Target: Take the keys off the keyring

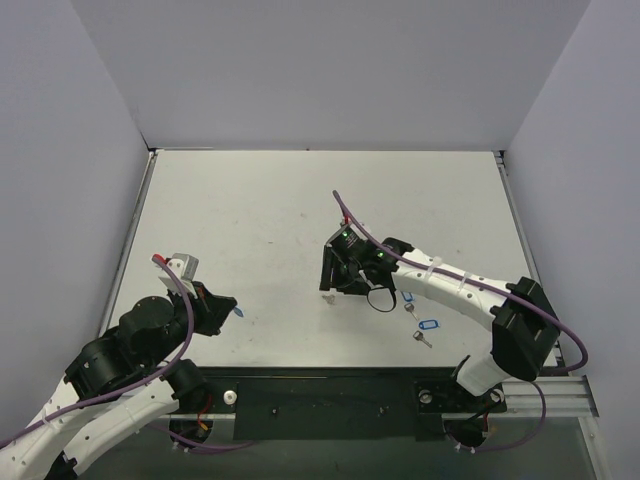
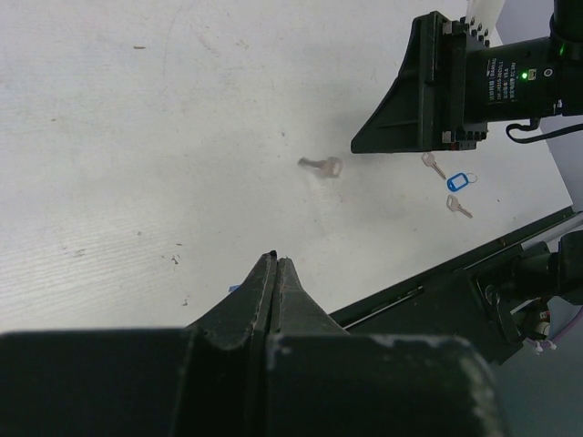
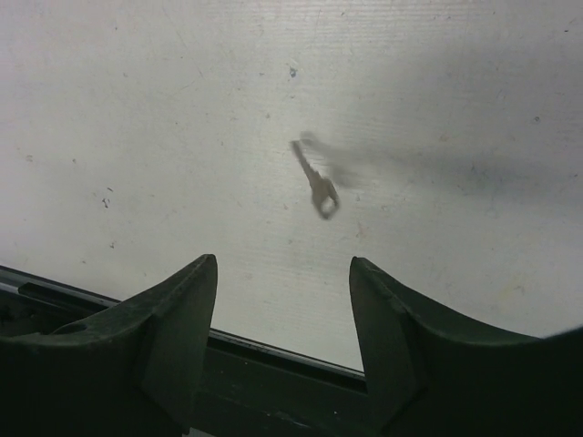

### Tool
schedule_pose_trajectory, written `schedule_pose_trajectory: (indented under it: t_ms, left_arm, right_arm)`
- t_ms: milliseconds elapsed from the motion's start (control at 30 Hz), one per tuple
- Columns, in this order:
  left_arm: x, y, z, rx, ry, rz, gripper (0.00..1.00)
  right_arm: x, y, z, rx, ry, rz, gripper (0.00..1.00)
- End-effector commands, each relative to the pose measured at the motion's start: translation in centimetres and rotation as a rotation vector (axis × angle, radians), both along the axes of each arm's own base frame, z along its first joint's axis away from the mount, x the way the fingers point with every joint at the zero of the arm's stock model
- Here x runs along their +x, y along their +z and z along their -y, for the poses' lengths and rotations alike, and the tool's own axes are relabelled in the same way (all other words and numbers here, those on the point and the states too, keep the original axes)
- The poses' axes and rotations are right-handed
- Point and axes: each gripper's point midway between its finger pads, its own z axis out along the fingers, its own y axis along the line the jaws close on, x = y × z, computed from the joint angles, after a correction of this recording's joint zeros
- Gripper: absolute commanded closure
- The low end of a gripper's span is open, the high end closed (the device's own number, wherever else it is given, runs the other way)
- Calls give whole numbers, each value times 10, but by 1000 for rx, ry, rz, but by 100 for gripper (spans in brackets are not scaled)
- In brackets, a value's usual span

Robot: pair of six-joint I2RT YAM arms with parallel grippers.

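Observation:
My left gripper is shut at the near left, well above the table. A small blue bit of the keyring pokes out at its tip, and a blue speck shows beside the shut fingers. My right gripper is open and empty at the table's middle. A bare silver key is falling just below it, blurred in the right wrist view, ahead of the spread jaws. The same key shows in the left wrist view. Two more silver keys lie near a blue tag.
The white table ends in a black front rail where both arm bases are bolted. Grey walls close in the left, back and right sides. The right arm's purple cable loops above its wrist.

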Motion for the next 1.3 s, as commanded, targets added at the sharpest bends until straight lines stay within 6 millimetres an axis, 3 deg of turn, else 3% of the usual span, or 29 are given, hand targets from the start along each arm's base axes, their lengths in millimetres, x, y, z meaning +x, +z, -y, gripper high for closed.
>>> schedule_pose_trajectory:
  t_ms: [0,633,733,1000,1267]
  left_arm:
    - [4,14,3,-39,-4,50,100]
    - [4,15,3,-44,-3,51,100]
    - [3,16,4,-46,-7,50,100]
    - [3,14,7,-40,-23,46,100]
    - [4,11,10,-26,-27,33,100]
  right_arm:
    - [2,13,1,20,-4,26,40]
    - [-13,10,19,70,-46,47,28]
    - [-21,-1,23,76,-52,44,28]
    - [-33,-7,31,106,-59,87,25]
    - [-40,0,39,145,-78,117,21]
